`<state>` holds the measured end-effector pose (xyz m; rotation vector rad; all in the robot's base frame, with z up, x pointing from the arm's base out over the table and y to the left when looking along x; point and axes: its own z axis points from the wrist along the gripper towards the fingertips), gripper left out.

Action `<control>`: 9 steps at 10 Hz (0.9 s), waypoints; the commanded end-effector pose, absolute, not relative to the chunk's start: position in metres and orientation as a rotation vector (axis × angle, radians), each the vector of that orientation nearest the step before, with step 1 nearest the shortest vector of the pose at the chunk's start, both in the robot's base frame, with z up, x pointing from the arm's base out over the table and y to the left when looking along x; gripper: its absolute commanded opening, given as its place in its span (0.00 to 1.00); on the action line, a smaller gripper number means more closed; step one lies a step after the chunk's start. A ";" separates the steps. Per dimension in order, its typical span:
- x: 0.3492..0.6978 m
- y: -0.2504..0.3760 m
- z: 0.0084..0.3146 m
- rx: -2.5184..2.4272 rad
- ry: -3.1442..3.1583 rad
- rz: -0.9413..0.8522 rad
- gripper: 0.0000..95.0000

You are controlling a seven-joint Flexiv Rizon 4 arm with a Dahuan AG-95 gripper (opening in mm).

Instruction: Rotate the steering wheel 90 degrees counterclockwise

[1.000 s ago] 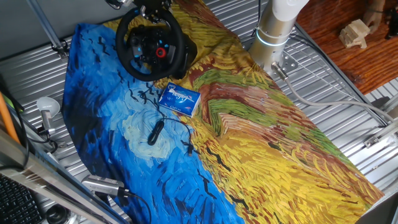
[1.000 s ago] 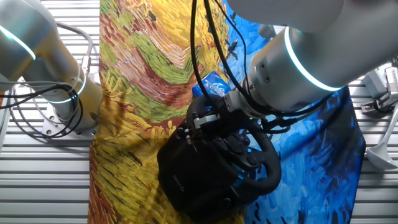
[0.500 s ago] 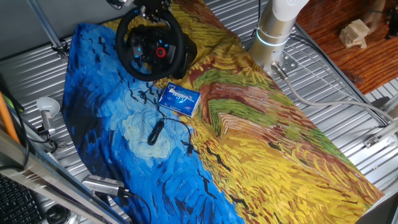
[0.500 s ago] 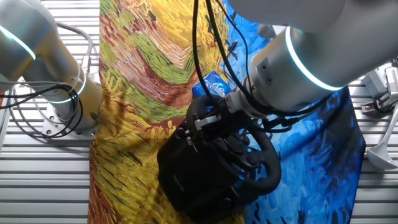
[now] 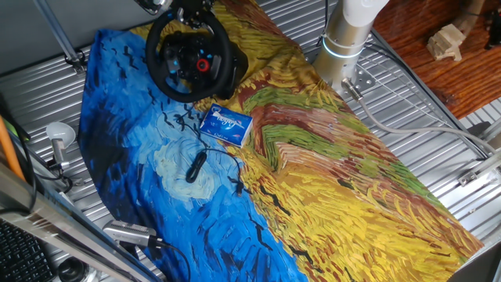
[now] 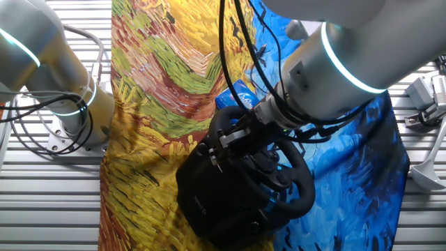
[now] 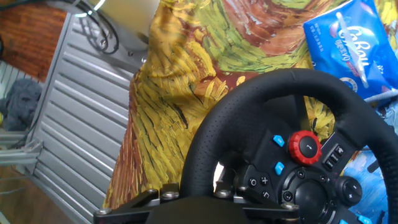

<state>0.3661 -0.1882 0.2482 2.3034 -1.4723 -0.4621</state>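
The black steering wheel (image 5: 192,59) stands on its bulky base at the far left of the painted cloth, with the red knob (image 5: 203,66) right of the hub. My gripper (image 5: 192,12) is at the wheel's top rim. In the hand view the rim (image 7: 205,143) runs down between my two fingers, and the gripper (image 7: 194,196) is shut on it. The red knob (image 7: 306,147) and blue buttons show on the hub. In the other fixed view my arm covers much of the wheel (image 6: 298,188); its base (image 6: 209,199) shows below the gripper (image 6: 233,139).
A blue rectangular packet (image 5: 225,124) lies just in front of the wheel and shows in the hand view (image 7: 351,40). A thin black cable with plug (image 5: 196,166) lies on the blue part of the cloth. A second arm's base (image 5: 344,39) stands on the ribbed metal table.
My arm has shifted slightly up and to the right in the other fixed view. The wheel and my hold on its rim look the same.
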 end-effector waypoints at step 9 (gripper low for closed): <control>0.375 -0.200 0.249 2.314 -1.330 -0.430 0.00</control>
